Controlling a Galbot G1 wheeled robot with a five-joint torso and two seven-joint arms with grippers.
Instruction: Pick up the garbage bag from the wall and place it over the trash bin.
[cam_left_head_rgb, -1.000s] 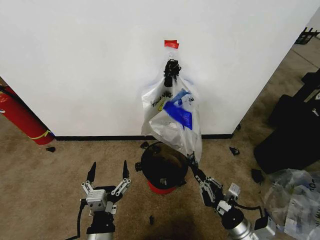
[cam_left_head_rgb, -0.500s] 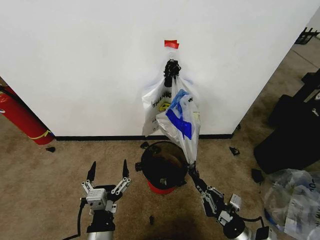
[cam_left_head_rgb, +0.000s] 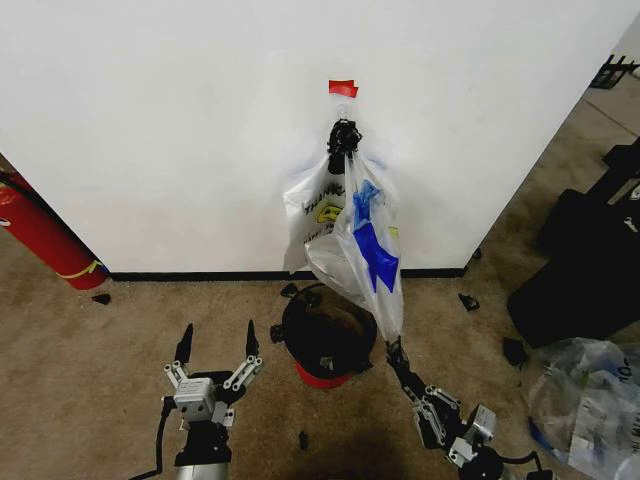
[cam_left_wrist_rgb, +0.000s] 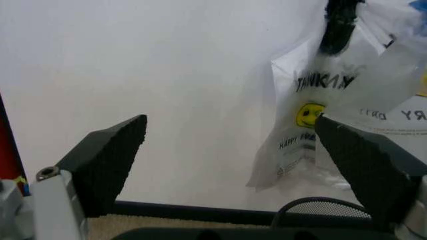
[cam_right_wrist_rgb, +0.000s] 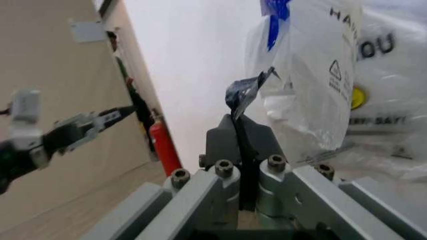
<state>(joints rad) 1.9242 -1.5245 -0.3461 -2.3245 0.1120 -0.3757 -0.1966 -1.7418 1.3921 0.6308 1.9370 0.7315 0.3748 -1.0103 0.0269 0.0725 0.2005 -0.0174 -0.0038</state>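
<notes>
Against the wall, in the head view, the bag (cam_left_head_rgb: 365, 240) hangs from a black hook (cam_left_head_rgb: 343, 133) under a strip of red tape (cam_left_head_rgb: 342, 88), in front of a whiter smiley bag (cam_left_head_rgb: 318, 212). Its lower corner is drawn down and pinched in the right gripper (cam_left_head_rgb: 393, 347), whose jaws are closed on the plastic just beside the bin (cam_left_head_rgb: 322, 335). The left gripper (cam_left_head_rgb: 216, 342) waits high over the carpet, jaws spread wide and empty. One fire extinguisher (cam_left_head_rgb: 40, 232) leans at the left; one clear plastic heap (cam_left_head_rgb: 590, 400) lies at the right.

From the left wrist, both pads (cam_left_wrist_rgb: 110, 161) stand far apart with nothing between them, facing the wall.

From the right wrist, the fingers (cam_right_wrist_rgb: 241, 135) are pressed together on a crumpled tip of film, with the bag's body above.

The hold looks thin: a pull could slip the film free or tear it, since the handles are looped on the hook. The smiley bag might also drag off with it.

Counted: two bags on the hook, one bin, two grippers.
</notes>
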